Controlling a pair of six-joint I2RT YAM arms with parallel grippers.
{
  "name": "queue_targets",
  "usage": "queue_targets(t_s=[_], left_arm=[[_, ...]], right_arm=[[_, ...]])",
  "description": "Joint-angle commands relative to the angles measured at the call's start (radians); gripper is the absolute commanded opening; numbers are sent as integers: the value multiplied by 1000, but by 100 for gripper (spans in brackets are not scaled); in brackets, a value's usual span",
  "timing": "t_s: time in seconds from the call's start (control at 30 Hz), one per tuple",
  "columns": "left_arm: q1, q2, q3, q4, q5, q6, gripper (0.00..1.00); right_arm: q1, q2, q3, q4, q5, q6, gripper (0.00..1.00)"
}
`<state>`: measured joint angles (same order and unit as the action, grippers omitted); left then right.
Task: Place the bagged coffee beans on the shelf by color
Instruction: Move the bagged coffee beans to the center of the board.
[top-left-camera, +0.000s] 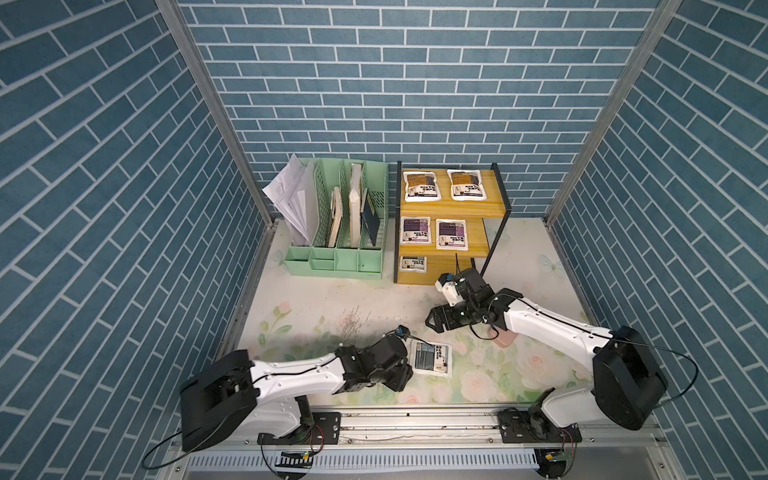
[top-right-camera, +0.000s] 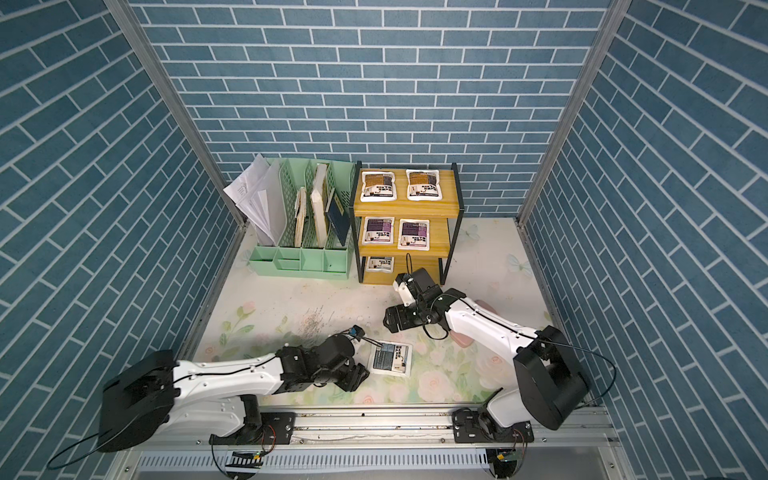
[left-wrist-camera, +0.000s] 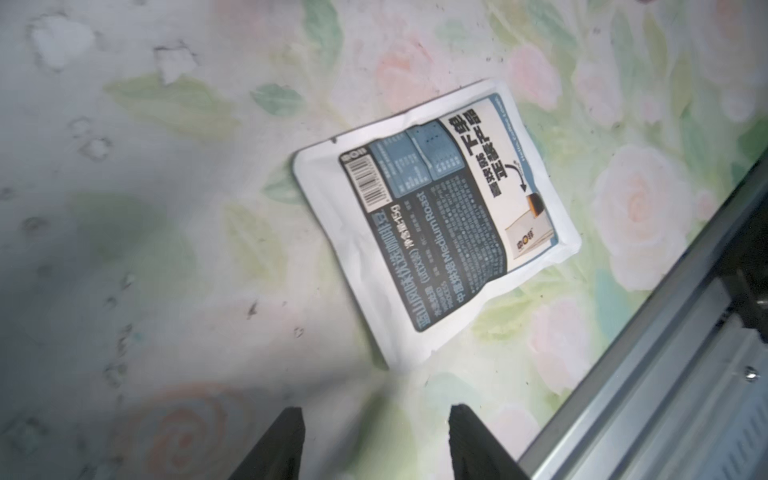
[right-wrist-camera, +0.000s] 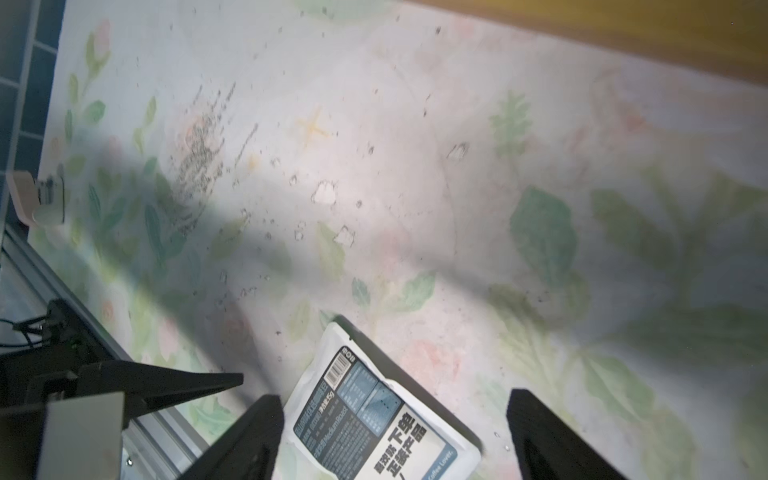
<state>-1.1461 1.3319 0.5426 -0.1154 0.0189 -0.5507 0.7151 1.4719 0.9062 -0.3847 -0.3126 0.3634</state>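
Note:
On the floral table lies a grey-blue coffee bag (top-left-camera: 431, 360) (top-right-camera: 390, 358), flat and label up. My left gripper (top-left-camera: 406, 376) (left-wrist-camera: 376, 411) hovers at its near-left corner, open, with nothing between its fingers; the bag (left-wrist-camera: 436, 220) sits just ahead of them. My right gripper (top-left-camera: 430, 322) (right-wrist-camera: 392, 397) stands open above the table behind the bag (right-wrist-camera: 374, 419), not touching it. The shelf (top-left-camera: 453, 208) (top-right-camera: 409, 208) holds two orange-brown bags (top-left-camera: 422, 186) on top, two purple bags (top-left-camera: 451, 234) in the middle and one grey-blue bag (top-left-camera: 413, 264) at the bottom.
A mint-green file organizer (top-left-camera: 332, 232) with papers and books stands left of the shelf. A pink case (top-left-camera: 505, 338) lies partly under my right arm. The metal rail (top-left-camera: 415, 428) runs along the table's front edge, close to the loose bag.

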Motion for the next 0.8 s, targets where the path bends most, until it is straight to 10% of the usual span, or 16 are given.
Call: queue_targets(t_s=[0.0,0.27,0.77], left_arm=[[-47,77,64,-9,-88,93,65],[-41,166,89,-83,-278,111,66],[70,203,97,95,-145,79,67]], right_arm=[[0,73,1,63,-98,-89,88],[1,122,-86,90,-123,-18,87],[-43,-291,-453,244,-178,337,78]])
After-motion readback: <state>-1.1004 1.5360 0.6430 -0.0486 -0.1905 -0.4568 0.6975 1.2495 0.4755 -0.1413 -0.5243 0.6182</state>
